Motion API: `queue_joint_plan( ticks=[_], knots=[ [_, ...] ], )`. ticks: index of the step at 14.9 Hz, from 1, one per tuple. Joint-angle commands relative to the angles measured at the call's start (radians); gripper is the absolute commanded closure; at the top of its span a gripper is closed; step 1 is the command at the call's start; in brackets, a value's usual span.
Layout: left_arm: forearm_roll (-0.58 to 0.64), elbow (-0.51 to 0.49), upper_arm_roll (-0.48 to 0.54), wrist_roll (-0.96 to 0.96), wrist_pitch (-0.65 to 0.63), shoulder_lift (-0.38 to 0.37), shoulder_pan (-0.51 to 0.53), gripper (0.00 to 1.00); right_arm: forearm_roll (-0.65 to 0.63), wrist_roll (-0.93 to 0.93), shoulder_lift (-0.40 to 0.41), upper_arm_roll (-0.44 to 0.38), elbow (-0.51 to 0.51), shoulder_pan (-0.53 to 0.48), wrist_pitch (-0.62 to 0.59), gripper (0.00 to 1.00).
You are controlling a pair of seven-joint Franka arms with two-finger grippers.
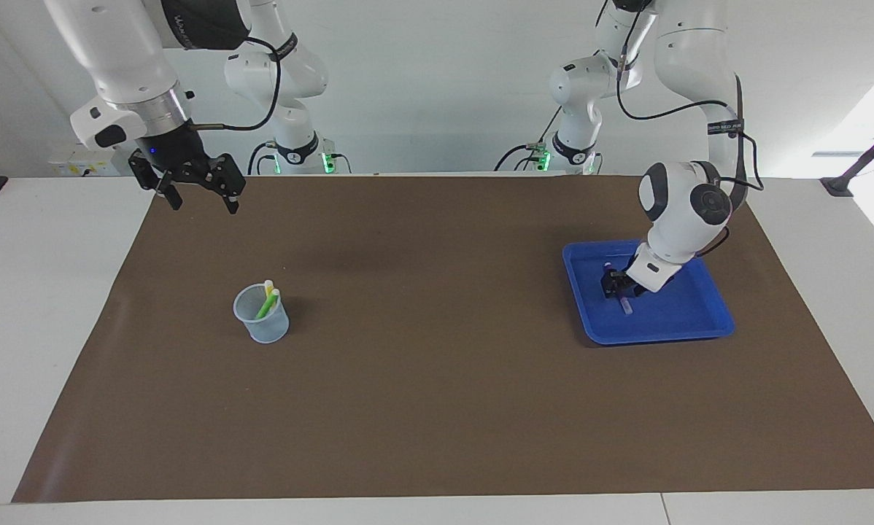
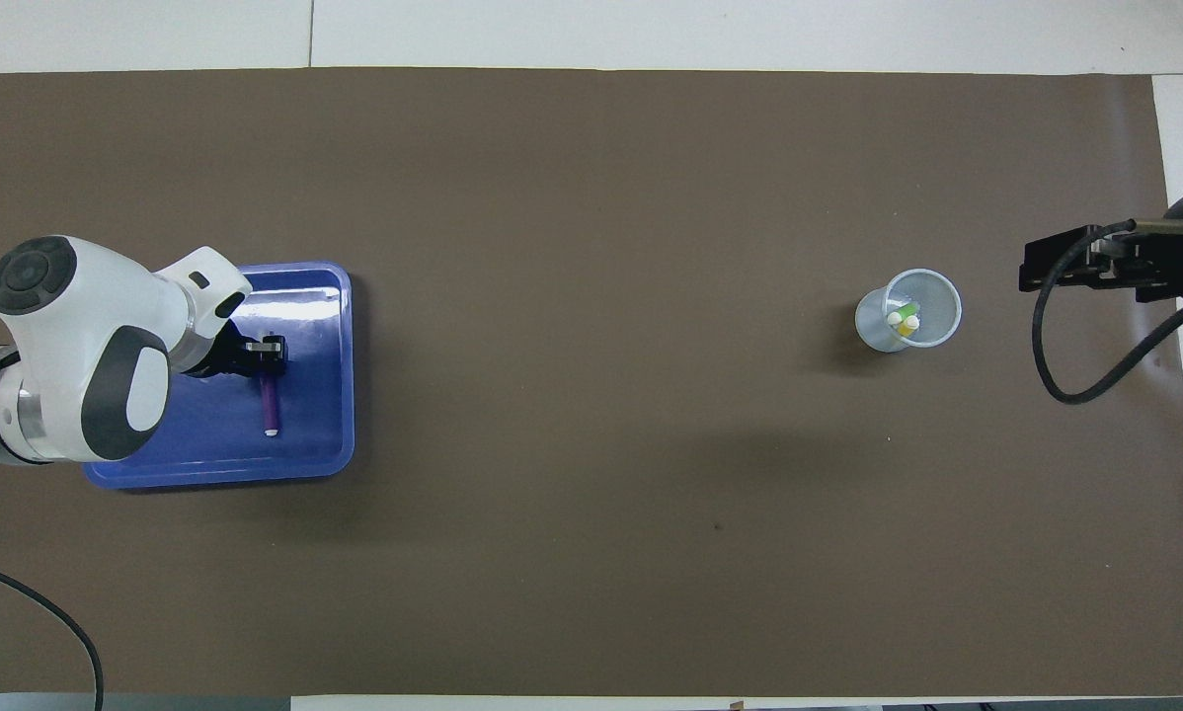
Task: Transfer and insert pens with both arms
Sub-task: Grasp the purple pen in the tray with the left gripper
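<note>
No label or writing can be read anywhere. A brown mat covers the white table. At the left arm's end lies a blue tray; the left gripper is down in it around the purple pen, though whether it grips it I cannot tell. The right gripper waits raised with fingers apart, holding nothing, over the mat's edge. At the right arm's end, a clear cup holds the yellow pen and green pen.
</note>
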Motion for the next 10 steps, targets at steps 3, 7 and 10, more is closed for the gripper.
queue_joint_plan(
  ticks=[3,7,10],
  knots=[
    [0.024,-0.006,0.002,0.005,-0.008,-0.001,0.008,1.0,-0.021,0.013,0.004,0.009,0.009,-0.006,-0.019,0.0],
    [0.021,0.027,0.004,-0.009,-0.041,-0.001,0.012,1.0,-0.012,0.012,0.001,0.009,0.003,-0.006,-0.032,0.0],
    [0.002,0.139,0.002,-0.049,-0.196,-0.003,0.019,1.0,-0.007,0.008,-0.005,0.009,-0.004,-0.006,-0.034,0.0]
  ],
)
